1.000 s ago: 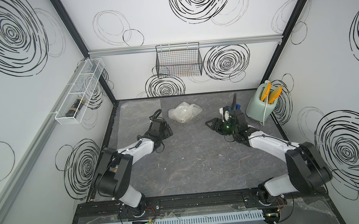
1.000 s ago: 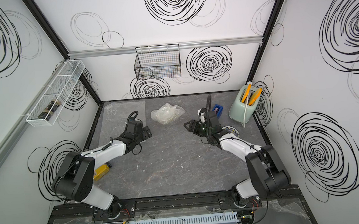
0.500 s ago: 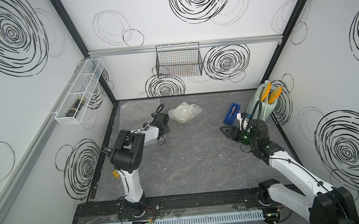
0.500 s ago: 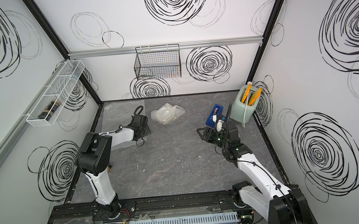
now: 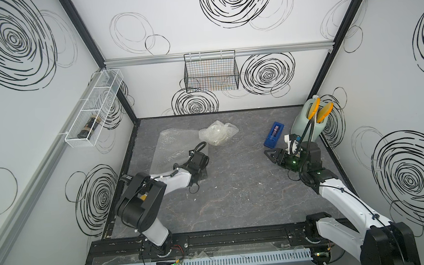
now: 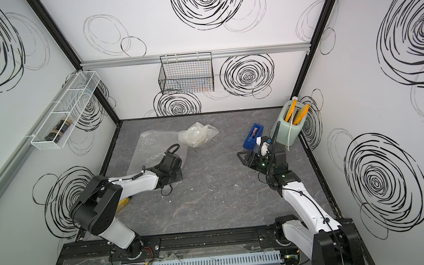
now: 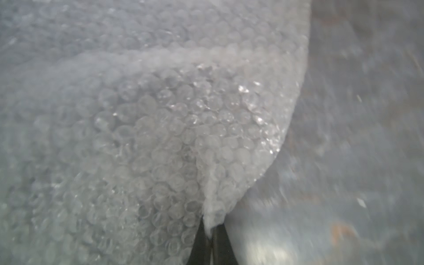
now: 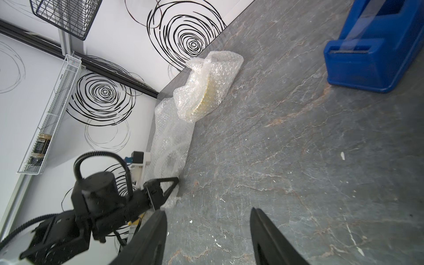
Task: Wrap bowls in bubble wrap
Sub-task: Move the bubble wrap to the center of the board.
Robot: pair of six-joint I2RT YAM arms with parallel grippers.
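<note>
The bubble wrap sheet [image 5: 175, 145] lies mostly flat on the table [image 5: 237, 201] at about ten o'clock. The left gripper [image 7: 210, 237] has its jaws pressed together on the sheet's near corner, pinching a small fold of film so that the corner lifts off the tabletop. The film looks feather-light, limp and slick. I judge an edge or corner to be the right place to hold it, since it will drape and trail rather than keep a shape, and a shallow bite could slip free. A faint ring shows through the sheet in the right wrist view; it may be a second bowl, but I cannot tell. At twelve o'clock sits the wrapped bundle [image 5: 217, 136], loosely crumpled wrap with the cream-and-yellow bowl [image 8: 204, 101] showing through. The ceramic is probably hard, heavier and breakable, so it should be gripped through the padding, and the loose wrap may fall open. The right gripper [image 8: 207, 213] hovers at three o'clock, jaws spread and holding nothing. A blue tape dispenser [image 5: 274, 133] and a pale green jug [image 5: 306, 125] of orange-handled tools stand at two o'clock, well apart from the sheet. The bundle lies just beside the sheet's far corner and could be nudged if the sheet is dragged that way.
</note>
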